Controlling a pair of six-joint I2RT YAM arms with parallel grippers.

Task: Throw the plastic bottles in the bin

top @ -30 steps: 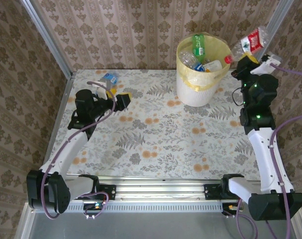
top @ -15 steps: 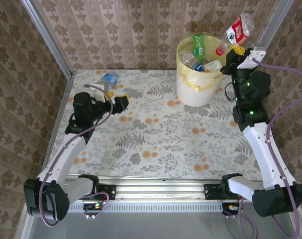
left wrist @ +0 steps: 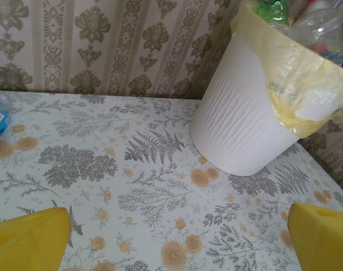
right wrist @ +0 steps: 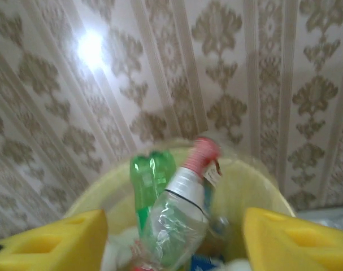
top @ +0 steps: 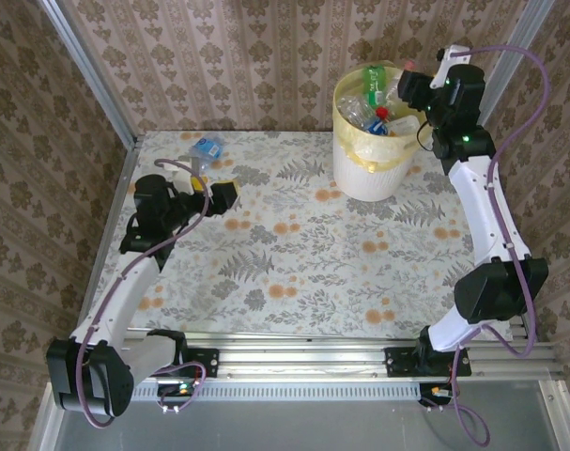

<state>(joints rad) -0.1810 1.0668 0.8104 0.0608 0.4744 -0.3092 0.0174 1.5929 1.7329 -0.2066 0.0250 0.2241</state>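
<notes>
As bottles (top: 373, 83) crowd it, the bin (top: 364, 177) stands upright.

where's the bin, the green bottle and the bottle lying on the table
bin (left wrist: 239, 124): left wrist view, on its white ribbed wall
green bottle (right wrist: 150, 179): right wrist view, on its body
bottle on the table (top: 207, 146): top external view, on its blue label

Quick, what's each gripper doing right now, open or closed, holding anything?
Left gripper: open, holding nothing.
Right gripper: open, holding nothing, above the bin.
</notes>
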